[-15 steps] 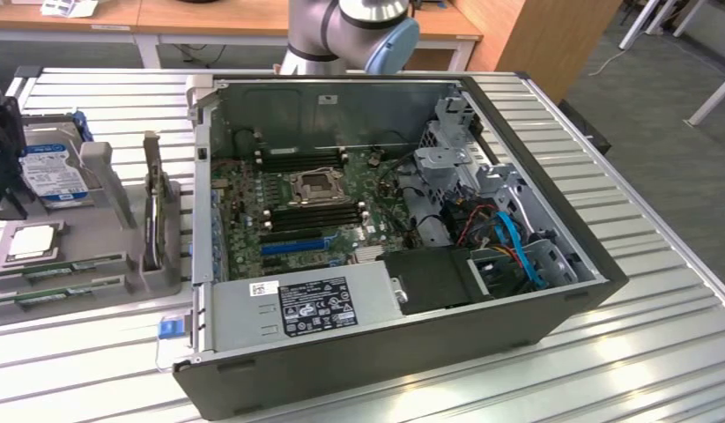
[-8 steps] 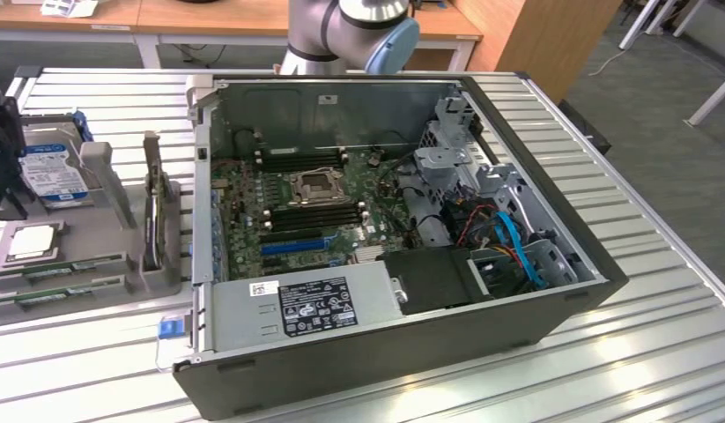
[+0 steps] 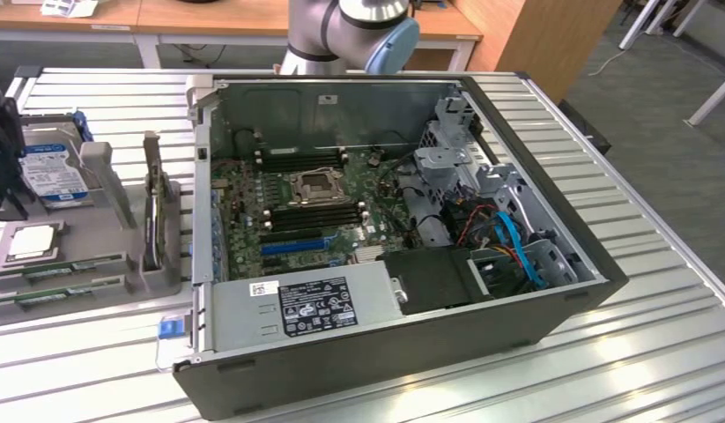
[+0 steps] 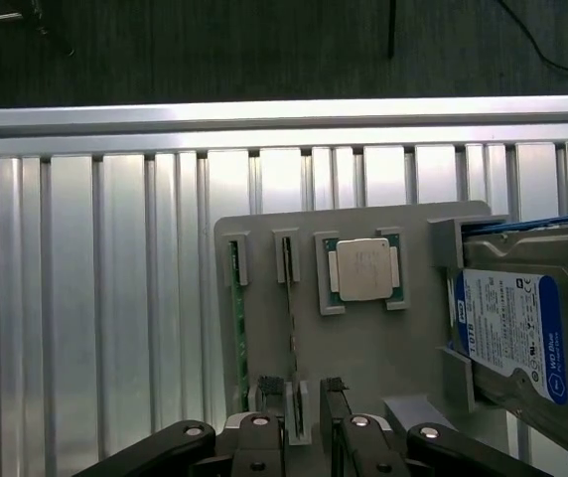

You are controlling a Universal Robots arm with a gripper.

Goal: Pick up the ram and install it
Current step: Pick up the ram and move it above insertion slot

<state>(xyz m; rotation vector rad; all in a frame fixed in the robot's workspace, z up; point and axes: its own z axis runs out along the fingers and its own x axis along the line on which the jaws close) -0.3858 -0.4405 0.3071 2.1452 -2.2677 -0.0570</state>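
Two green ram sticks stand on edge in a grey holder point(image 4: 413, 224): one ram point(image 4: 290, 333) runs toward the gap between my fingers, the other ram point(image 4: 236, 328) lies beside it. My gripper point(image 4: 301, 422) hovers open over the end of the first stick, one finger point(image 4: 262, 437) on either side, holding nothing. In the exterior view the rams point(image 3: 59, 269) lie low in the holder at the exterior view's left, and the dark gripper point(image 3: 7, 198) hangs at that edge. Black memory slots point(image 3: 321, 216) flank the processor socket on the motherboard.
A square silver processor point(image 4: 361, 270) and a blue-labelled hard drive point(image 4: 512, 333) sit in the same holder next to the rams. The open computer case point(image 3: 573, 220) fills the middle of the ribbed metal table point(image 3: 644, 352), with the power supply point(image 3: 315, 304) at its front.
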